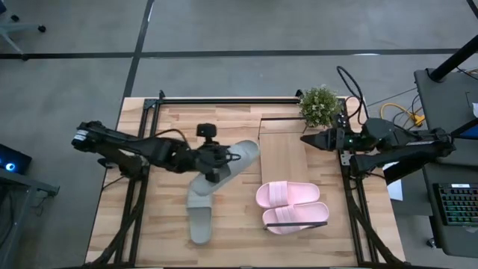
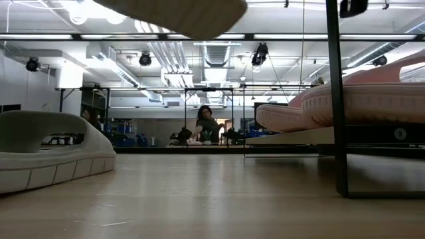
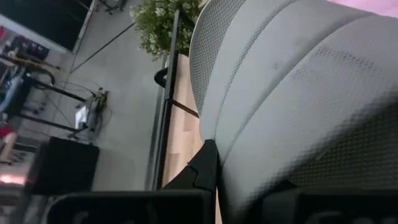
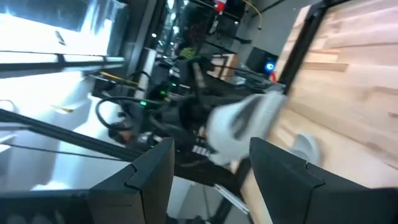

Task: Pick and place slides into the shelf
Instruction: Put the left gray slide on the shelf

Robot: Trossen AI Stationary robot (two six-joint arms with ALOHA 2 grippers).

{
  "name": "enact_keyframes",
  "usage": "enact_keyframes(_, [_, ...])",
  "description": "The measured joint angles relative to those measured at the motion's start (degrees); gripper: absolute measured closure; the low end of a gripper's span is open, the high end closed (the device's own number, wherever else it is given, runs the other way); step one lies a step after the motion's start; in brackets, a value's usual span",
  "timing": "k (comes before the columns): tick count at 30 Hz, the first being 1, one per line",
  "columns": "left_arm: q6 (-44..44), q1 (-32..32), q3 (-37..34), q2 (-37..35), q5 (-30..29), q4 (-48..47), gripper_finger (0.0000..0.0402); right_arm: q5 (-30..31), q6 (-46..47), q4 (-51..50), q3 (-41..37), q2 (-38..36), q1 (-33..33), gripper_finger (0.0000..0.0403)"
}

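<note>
My left gripper (image 1: pixel 216 164) is over the table's middle, shut on a grey-green slide (image 1: pixel 240 154) that it holds in the air. In the low view that slide's sole (image 2: pixel 179 13) shows at the top. The other grey-green slide (image 1: pixel 199 215) lies on its sole on the tabletop, nearer the front edge. A pale pink pair (image 1: pixel 291 206) lies on the near end of the shelf (image 1: pixel 284 153), a light board with a black frame. My right gripper (image 4: pixel 211 180) is open over the shelf's far right corner (image 1: pixel 308 139), with nothing between its fingers. My left gripper holds the grey-green slide near the middle of its length; the wrist and its camera hide the fingers from above. In the wrist view one dark finger (image 3: pixel 202 169) lies against the slide's side edge (image 3: pixel 214 134). The slide is lifted clear and reaches out from the gripper toward the shelf.
A small potted plant (image 1: pixel 319 105) stands at the far end of the shelf, close to my right gripper. The shelf's black upright (image 2: pixel 335 99) stands at the right in the low view. Bare shelf board lies between the plant and the pink pair.
</note>
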Motion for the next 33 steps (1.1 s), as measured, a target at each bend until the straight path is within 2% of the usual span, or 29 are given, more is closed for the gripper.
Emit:
enact_keyframes(5, [8.07,2.39,-0.01,2.96,3.83,5.07,0.0401,0.0,3.0,3.07,0.0,4.3,-0.04,0.0202])
enact_keyframes(9, [12.6,3.42,-0.03,4.36,6.38,8.3,0.0401,-3.2,6.95,3.1,0.0,8.35,-0.04,0.0202])
enact_keyframes(13, [13.08,4.46,-0.06,4.81,7.57,9.32,0.0401,-6.0,9.3,4.44,0.0,12.39,-0.02,0.0202])
enact_keyframes(17, [13.63,5.17,-0.09,5.03,7.74,9.94,0.0401,-6.51,10.77,7.67,0.24,15.45,-0.05,0.0202])
enact_keyframes(24, [15.42,5.74,-0.32,5.07,7.68,10.15,0.0401,-7.04,10.19,7.49,4.01,20.4,-0.42,0.0202])
enact_keyframes(33, [16.09,6.22,-0.51,7.17,7.47,12.77,0.0401,-6.82,4.3,-1.14,12.54,29.28,-1.46,0.0202])
